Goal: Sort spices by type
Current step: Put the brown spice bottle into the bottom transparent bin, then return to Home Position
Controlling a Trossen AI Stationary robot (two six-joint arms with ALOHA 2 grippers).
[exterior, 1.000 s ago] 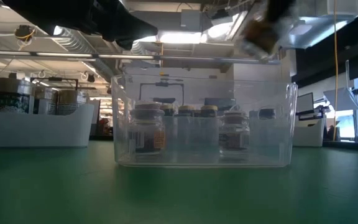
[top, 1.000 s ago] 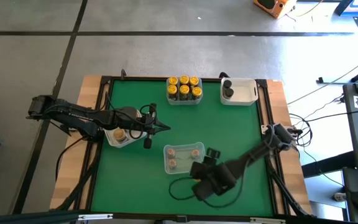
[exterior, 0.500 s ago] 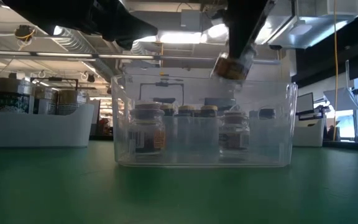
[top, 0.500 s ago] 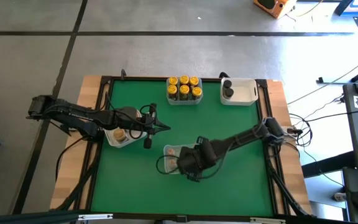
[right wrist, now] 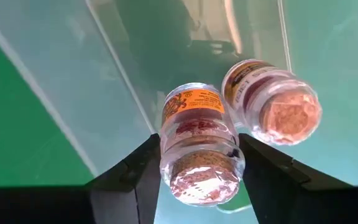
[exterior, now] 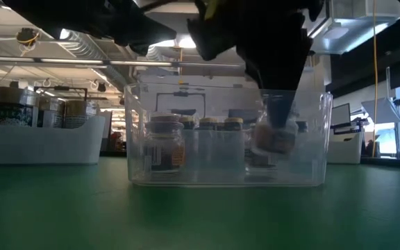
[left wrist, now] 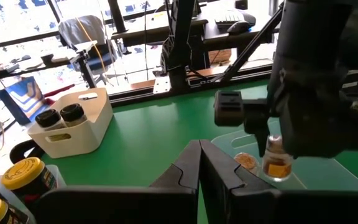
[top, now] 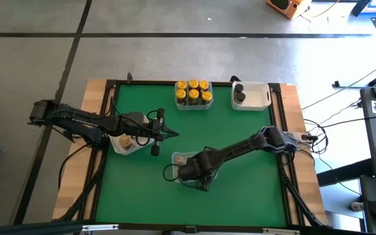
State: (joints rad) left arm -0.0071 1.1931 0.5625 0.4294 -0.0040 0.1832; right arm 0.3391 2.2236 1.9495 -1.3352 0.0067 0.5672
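My right gripper (top: 192,172) hangs over a clear tub (top: 177,158) near the table's middle. It is shut on a small spice jar (right wrist: 197,146) with a pinkish-brown lid, and the jar (exterior: 275,135) is lowered between the tub's walls. Other jars of that lid colour stand on the tub's floor (right wrist: 272,102) (exterior: 165,144). My left gripper (top: 170,134) waits shut at the table's left, level above the mat, touching nothing. My right gripper pinches the jar's clear side (right wrist: 166,146) just below the lid between its two fingers (right wrist: 135,171). The fingers come from above, pointing down. The jar hangs about upright with its lid up, inside the tub and clear of the tub's floor.
A clear tub of yellow-lidded jars (top: 193,93) and a white tub (top: 258,98) holding two dark-lidded jars stand at the far edge. Another tub (top: 124,142) with a tan-lidded jar sits under my left arm. Bare green mat lies between the tubs (top: 240,140).
My right gripper has carried the jar from the near side of the mat toward the table's left, over the clear tub, and has sunk. The jar, high and tilted a second ago, now hangs about upright between the tub's walls.
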